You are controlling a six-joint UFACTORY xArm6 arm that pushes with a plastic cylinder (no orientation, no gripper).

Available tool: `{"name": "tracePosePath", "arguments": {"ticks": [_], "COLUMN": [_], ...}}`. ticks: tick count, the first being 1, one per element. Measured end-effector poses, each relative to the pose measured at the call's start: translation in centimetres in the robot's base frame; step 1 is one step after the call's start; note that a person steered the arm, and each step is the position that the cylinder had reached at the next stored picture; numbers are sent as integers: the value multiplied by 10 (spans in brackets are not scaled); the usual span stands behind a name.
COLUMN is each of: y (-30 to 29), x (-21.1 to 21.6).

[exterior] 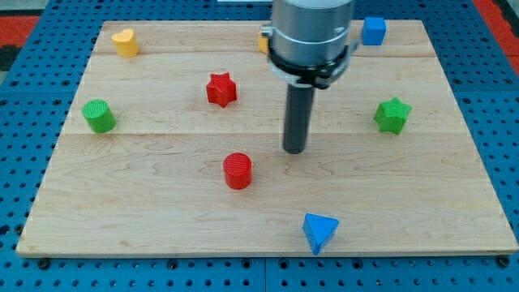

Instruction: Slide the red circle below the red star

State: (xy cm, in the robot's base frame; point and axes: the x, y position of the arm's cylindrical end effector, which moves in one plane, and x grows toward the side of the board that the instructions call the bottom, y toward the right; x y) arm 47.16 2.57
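The red circle [238, 170] sits on the wooden board, below and slightly right of the red star [220, 89], with a gap between them. My tip [294, 150] rests on the board to the right of the red circle and a little above it, not touching it. The red star lies to the upper left of the tip.
A yellow heart [124, 41] is at the top left and a green circle [99, 116] at the left. A green star [392, 114] is at the right, a blue cube [373, 31] at the top right, a blue triangle [319, 231] at the bottom. An orange block [263, 40] peeks out behind the arm.
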Motion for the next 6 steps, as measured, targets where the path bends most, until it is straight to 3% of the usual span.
{"name": "tracePosePath", "arguments": {"ticks": [2,3,5,6], "y": [-113,-106,-32,-54], "x": [55,18,-94,-110]}}
